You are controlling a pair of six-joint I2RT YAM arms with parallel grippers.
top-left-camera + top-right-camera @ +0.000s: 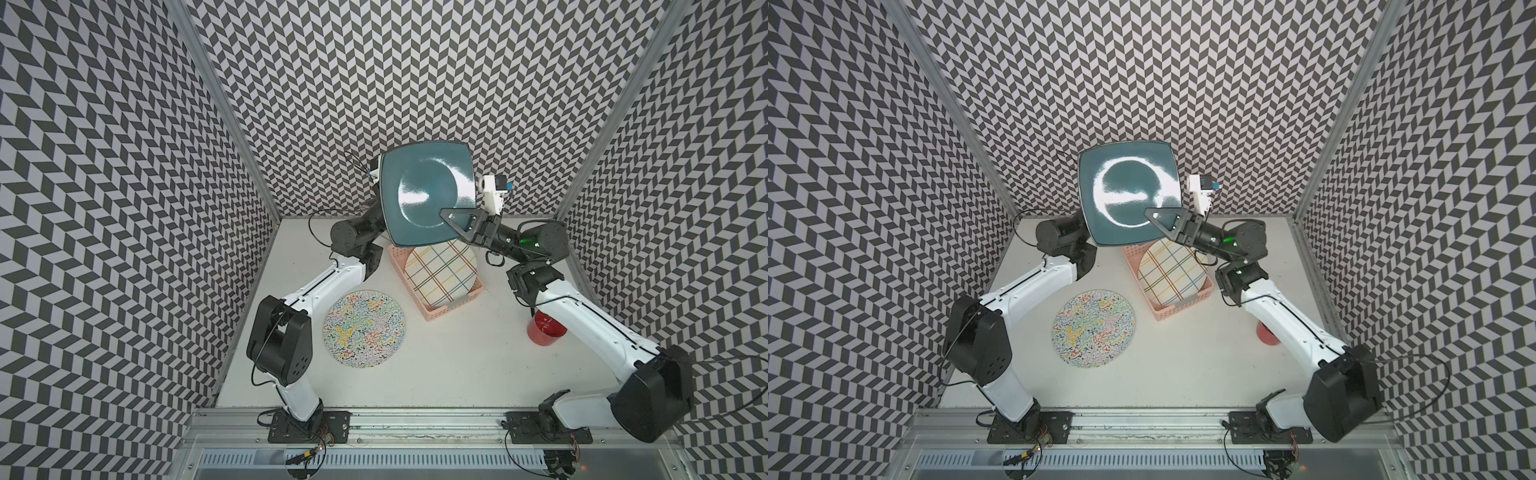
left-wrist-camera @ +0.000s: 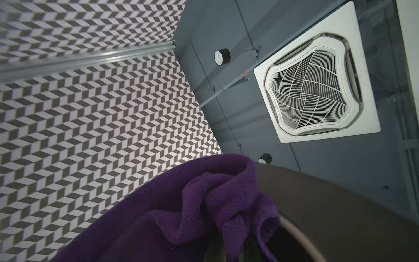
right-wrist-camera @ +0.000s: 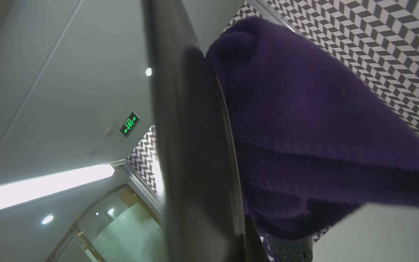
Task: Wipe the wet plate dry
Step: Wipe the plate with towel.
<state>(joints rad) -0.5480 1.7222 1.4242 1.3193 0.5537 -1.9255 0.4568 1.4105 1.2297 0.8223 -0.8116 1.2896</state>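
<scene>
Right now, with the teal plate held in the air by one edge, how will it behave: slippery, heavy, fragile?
Probably slippery: the teal plate is glossy, with strong glare in a top view. Likely stiff yet breakable, since it looks glazed. The right gripper pinches only one edge, so the plate may tilt or slide out.

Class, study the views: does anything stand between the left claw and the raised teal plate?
Only the purple cloth, bunched in the left claw and lying against the underside of the teal plate. Nothing else visible intervenes; in both top views the plate hides that claw.
</scene>
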